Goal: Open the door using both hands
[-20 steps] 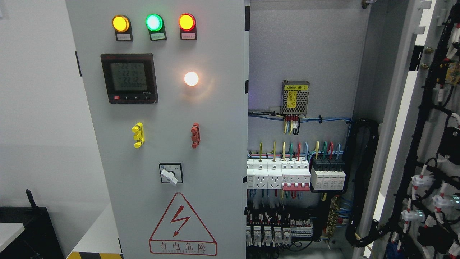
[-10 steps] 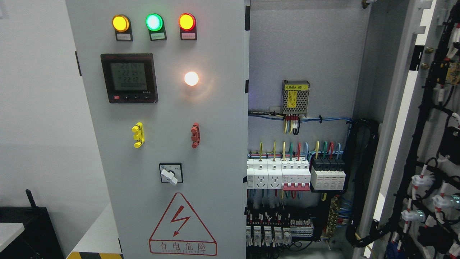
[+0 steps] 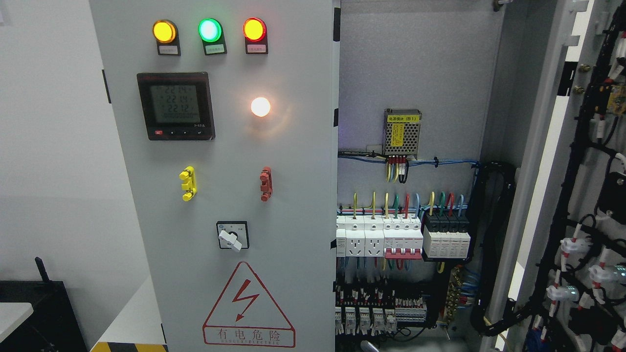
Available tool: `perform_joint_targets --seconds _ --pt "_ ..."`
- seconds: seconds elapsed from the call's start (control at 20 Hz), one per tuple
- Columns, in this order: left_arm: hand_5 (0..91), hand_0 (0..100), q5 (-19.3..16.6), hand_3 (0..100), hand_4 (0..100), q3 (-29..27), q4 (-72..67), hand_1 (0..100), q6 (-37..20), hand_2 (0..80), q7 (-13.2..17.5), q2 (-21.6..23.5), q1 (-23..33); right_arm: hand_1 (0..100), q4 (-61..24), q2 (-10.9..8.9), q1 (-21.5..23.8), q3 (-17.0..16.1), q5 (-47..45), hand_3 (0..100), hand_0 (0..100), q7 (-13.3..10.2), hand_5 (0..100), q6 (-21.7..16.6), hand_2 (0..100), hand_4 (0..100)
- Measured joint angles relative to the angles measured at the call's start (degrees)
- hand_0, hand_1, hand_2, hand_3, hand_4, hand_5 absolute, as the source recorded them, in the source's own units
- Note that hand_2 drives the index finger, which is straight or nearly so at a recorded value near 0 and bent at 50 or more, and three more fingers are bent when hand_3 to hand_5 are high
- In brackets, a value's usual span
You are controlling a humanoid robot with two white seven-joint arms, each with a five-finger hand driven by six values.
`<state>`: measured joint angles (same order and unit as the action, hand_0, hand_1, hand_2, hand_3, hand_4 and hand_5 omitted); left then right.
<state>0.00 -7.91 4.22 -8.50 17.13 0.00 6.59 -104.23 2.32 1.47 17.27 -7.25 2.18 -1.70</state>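
Left door [image 3: 220, 195]: closed grey panel filling the centre-left of the frame, carrying three lit lamps [image 3: 209, 30] along the top, a meter [image 3: 176, 106], and a shock-warning triangle [image 3: 248, 305] at the bottom.
Right door [image 3: 582, 195]: swung open at the far right edge, wiring on its inner face.
Cabinet interior [image 3: 415, 73]: exposed at centre-right; holds a power supply [image 3: 402, 131] above a row of breakers [image 3: 401, 237].
Hands: only the tip of the right gripper appears, at the bottom edge, so their grip cannot be told.

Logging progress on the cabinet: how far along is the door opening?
Done: the right door is swung wide, exposing the breakers inside. In hand: nothing visible, since only the tip of the right gripper shows. Left: the left door with its indicator lamps looks shut.
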Motion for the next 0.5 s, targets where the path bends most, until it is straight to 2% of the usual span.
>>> perform_joint_targets --seconds 0.2,0.5 --pt "0.0 0 0.0 0 0 0.0 0.0 0 0.0 0.0 0.0 0.0 0.0 0 0.6 0.35 -3.7 -0.4 0.0 0 39 0.1 0 3.2 0 0" --pt "0.0 0 0.0 0 0 0.0 0.0 0 0.0 0.0 0.0 0.0 0.0 0 2.6 0.72 -8.1 -1.4 -0.2 0 39 0.1 0 4.1 0 0"
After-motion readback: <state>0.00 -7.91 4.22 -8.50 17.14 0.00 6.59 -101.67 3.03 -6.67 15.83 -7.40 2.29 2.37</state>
